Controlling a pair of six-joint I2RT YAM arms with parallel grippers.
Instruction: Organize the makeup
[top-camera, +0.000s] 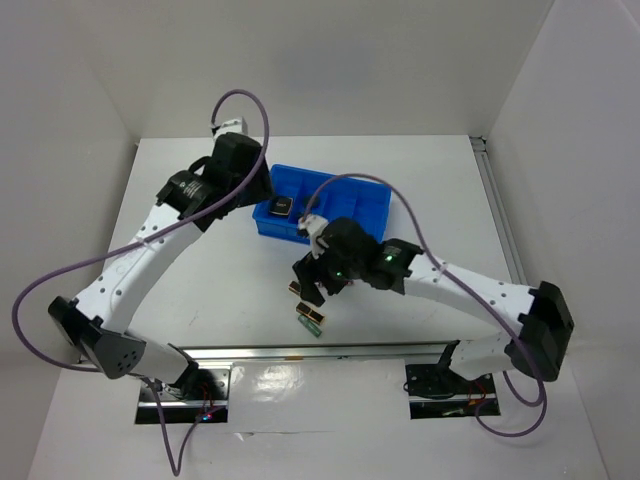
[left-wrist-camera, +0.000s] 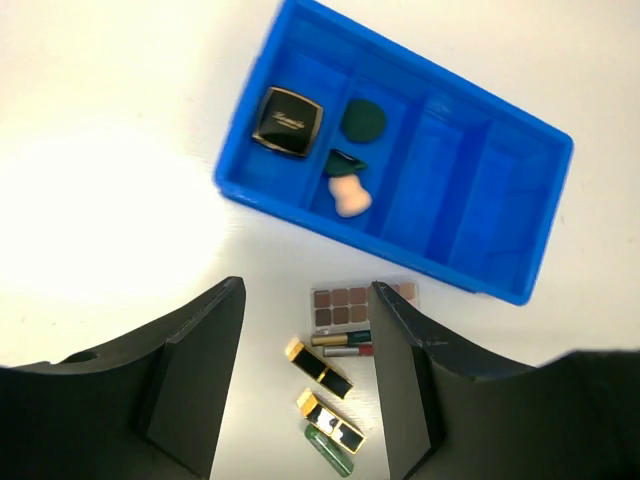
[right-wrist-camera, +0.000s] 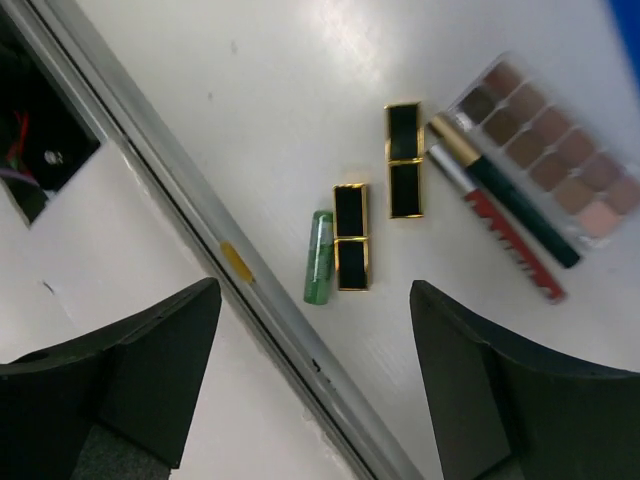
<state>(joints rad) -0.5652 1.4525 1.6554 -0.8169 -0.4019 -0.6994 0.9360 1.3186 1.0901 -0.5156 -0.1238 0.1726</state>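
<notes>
- Bright, even light is falling from above onto the white matte tabletop (top-camera: 200, 290), leaving only soft shadows beneath the white arms (top-camera: 140, 260).
- Glare is washing out the glossy white near ledge (top-camera: 330, 375).
- A bright patch is bleaching the tabletop left of the blue plastic divided tray (left-wrist-camera: 450, 200) in the left wrist view.
- The black plastic fingers (left-wrist-camera: 190, 380) of the left gripper (left-wrist-camera: 308, 290) and right gripper (right-wrist-camera: 315, 290) are looming dark and soft-edged, out of focus.
- The silver metal rail (right-wrist-camera: 180, 182) is catching streaks of light, while the gold-edged black rectangular cases (right-wrist-camera: 350, 237) are showing sharp.
</notes>
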